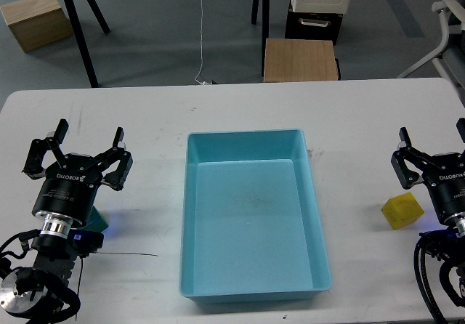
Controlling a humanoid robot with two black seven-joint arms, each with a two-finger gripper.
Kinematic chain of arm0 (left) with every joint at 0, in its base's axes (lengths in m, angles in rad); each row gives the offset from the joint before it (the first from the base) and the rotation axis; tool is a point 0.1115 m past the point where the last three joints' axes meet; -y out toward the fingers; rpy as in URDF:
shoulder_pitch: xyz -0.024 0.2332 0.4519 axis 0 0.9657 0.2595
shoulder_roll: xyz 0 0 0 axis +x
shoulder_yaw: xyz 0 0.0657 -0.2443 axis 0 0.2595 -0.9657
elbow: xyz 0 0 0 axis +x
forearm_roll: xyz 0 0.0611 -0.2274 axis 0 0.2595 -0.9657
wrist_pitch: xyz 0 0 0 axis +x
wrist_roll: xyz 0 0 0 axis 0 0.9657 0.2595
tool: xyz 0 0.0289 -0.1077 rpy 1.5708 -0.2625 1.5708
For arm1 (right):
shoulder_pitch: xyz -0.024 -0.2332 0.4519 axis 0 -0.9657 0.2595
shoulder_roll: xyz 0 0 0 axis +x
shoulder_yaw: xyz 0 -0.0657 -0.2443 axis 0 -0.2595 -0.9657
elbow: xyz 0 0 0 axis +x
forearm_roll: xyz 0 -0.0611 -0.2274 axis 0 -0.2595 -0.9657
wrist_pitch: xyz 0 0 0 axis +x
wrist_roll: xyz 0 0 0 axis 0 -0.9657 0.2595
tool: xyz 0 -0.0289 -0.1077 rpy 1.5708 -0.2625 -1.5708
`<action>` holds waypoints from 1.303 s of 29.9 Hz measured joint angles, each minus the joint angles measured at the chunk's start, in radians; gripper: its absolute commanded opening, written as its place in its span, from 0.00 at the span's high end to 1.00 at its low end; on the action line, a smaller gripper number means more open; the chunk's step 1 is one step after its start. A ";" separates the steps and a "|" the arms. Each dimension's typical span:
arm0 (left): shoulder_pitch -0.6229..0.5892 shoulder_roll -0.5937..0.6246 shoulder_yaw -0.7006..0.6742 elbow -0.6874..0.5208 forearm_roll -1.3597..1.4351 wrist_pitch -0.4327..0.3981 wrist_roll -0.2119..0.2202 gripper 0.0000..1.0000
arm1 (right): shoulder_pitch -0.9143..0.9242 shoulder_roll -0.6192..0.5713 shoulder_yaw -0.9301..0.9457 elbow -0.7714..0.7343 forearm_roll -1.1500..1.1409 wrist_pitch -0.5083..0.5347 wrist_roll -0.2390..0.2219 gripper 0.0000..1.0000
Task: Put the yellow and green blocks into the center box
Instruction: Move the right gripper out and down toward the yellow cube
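Note:
The light blue center box (247, 226) lies in the middle of the white table with a bare bottom. At the right, the yellow block (402, 211) rests on the table, just left of my right arm and a little nearer than my right gripper (431, 136), which is open and holds nothing. My left gripper (88, 139) is open over the table's left side, also holding nothing. Only a dark green corner of the green block (100, 219) shows, tucked under the left wrist, nearer than the fingers.
A thin black strand sticks out from my left arm, left of the tray. Beyond the table's far edge stand tan wooden boxes (301, 59), black stand legs (80, 19) and a white chair frame (439, 33).

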 measured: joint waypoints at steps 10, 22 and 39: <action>0.000 0.003 0.002 0.000 0.002 0.003 0.000 0.00 | -0.002 0.000 -0.003 -0.005 -0.019 0.013 0.000 0.02; 0.000 0.003 0.001 0.000 0.003 0.001 0.000 0.00 | 0.160 -0.129 0.030 -0.023 -0.787 0.097 0.002 0.02; 0.000 0.002 -0.008 0.003 0.003 -0.002 0.000 0.00 | 0.620 -0.844 -0.539 -0.092 -1.783 0.208 0.349 0.02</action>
